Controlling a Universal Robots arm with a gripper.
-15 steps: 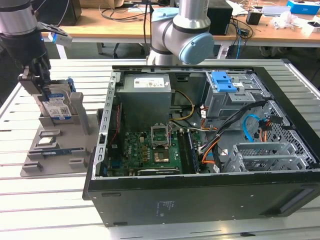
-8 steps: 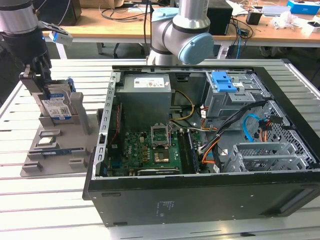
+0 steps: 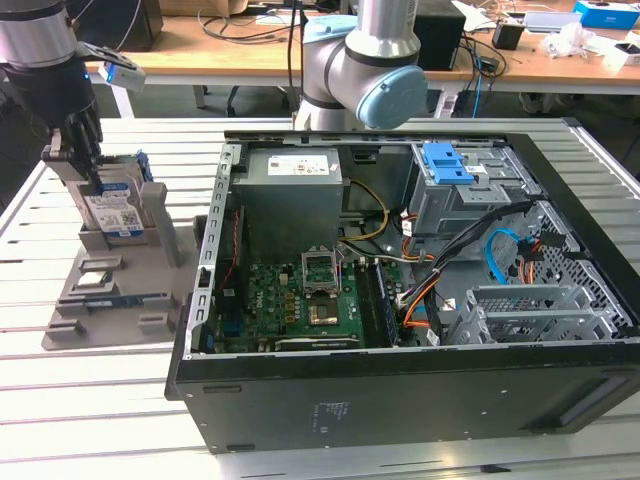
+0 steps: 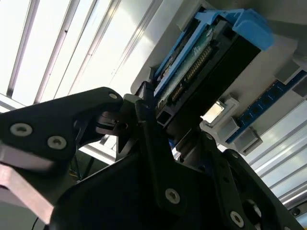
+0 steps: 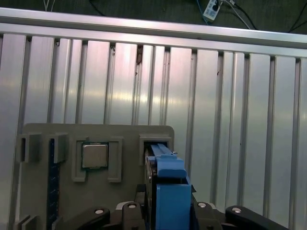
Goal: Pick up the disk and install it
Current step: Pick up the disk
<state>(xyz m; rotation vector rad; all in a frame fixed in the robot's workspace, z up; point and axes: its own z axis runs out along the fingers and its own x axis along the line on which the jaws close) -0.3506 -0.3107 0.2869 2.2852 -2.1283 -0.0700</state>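
Exterior view: on the slatted worktop (image 3: 90, 400), towards that view's left of the open computer case (image 3: 400, 400), lies a grey fixture (image 3: 100, 300). The end effector (image 3: 93, 175) is closing on the disk (image 3: 118, 212), which stands upright in the fixture's slot.

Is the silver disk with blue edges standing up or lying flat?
Standing up: the silver-grey metal disk sits on edge in the grey slotted holder.

The disk (image 3: 118, 212), at the exterior view's left, is silver-grey with a blue-and-white barcode label and a blue bracket (image 5: 170, 177). The gripper (image 3: 85, 170) is black. The holder (image 3: 110, 300) is plain grey, the table (image 3: 100, 430) ribbed silver, the computer case (image 3: 400, 410) black, its board (image 3: 300, 300) green and its latch (image 3: 447, 163) blue.
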